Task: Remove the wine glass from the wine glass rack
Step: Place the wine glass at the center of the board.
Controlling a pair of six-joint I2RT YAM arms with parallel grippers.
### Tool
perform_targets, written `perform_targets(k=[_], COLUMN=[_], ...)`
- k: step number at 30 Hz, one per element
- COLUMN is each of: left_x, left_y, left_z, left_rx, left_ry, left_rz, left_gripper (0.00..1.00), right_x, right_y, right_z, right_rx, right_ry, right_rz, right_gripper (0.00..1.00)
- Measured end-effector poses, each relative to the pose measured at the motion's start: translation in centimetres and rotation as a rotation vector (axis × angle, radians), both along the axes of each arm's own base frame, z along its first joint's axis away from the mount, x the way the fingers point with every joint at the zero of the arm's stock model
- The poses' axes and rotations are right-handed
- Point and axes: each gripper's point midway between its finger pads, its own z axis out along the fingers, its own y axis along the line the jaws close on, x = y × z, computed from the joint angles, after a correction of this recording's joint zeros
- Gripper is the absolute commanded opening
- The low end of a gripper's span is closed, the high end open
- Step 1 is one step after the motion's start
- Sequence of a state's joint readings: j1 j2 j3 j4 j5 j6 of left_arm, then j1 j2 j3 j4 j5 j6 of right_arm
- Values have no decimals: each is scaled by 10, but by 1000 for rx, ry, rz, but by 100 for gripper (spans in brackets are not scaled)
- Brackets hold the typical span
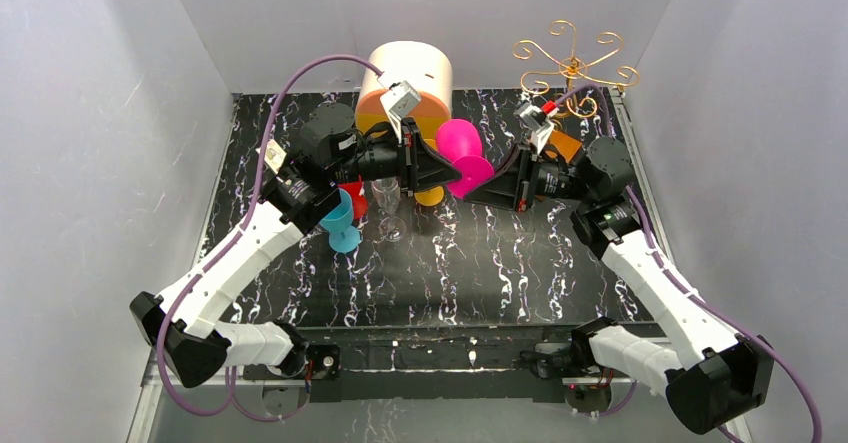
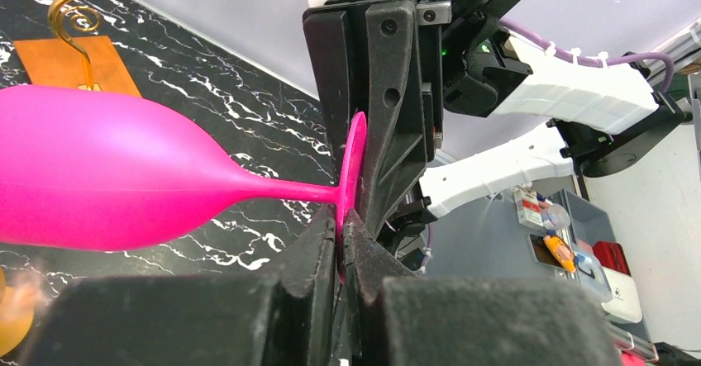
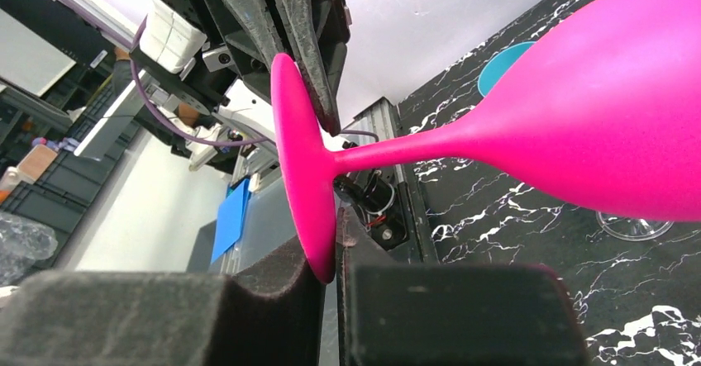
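Looking at the pink wine glass [image 1: 462, 148], we find it already off the wine glass rack [image 1: 572, 58]. It hangs in the air over the middle of the black marbled table [image 1: 480, 273], lying nearly on its side with the bowl toward the far side. Its flat foot [image 3: 302, 168] is the only part being gripped, and both claws have it. The left gripper [image 2: 340, 235] is squeezed fully together on one edge of the disc. The right gripper [image 3: 335, 254] is pinched nearly closed on the opposite edge, with its pads against the rim. The gold wire rack stands well apart at the far right corner on its orange-brown base, and we see no glass on its scroll arms.

We judge the step in hand to be a hand-over between the arms, with the lift from the rack done. The next move calls for one claw to let go while the other stays firm. With so thin a rim and the heavy bowl cantilevered out, a loose pinch could let the glass swing or drop.

Below and to the left stand a teal glass [image 1: 340, 223] and a clear glass [image 1: 388, 203], so any set-down needs a bare spot. A round cream-and-orange box [image 1: 405, 73] sits at the far edge.
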State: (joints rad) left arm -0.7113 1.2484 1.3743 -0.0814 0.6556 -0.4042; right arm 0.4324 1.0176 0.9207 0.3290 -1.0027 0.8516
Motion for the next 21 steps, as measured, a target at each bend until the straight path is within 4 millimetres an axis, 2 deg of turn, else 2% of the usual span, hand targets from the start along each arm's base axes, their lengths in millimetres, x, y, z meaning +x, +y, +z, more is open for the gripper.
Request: perform_targets(k=[1, 4, 6, 7, 10, 11, 15, 21], left_x=[0, 0, -1, -1, -2, -2, -2, -2], left_y=[0, 0, -1, -1, -1, -1, -1, -2], left_z=[1, -1, -1, -1, 0, 0, 1, 1], left_rx=[-2, -1, -1, -2, -7, -8, -10, -11], left_ry=[-2, 1, 4, 5, 4, 2, 0, -1], left_rz=[0, -1, -5, -7, -11, -12, -10, -14], left_gripper=[0, 0, 0, 0, 0, 0, 0, 0], right_x=[0, 0, 2, 3, 6, 7, 7, 7], right_y=[0, 0, 0, 0, 0, -1, -1, -1], right_z=[-1, -2, -1, 0, 2, 2, 4, 9], right_rx=[1, 8, 13, 15, 24, 27, 45, 69], right_ry=[-4, -20, -33, -39, -52, -57, -77, -108], right_rz=[0, -5, -16, -25, -52, -61, -70, -77], right_gripper=[14, 37, 42, 42, 25, 24, 21, 21])
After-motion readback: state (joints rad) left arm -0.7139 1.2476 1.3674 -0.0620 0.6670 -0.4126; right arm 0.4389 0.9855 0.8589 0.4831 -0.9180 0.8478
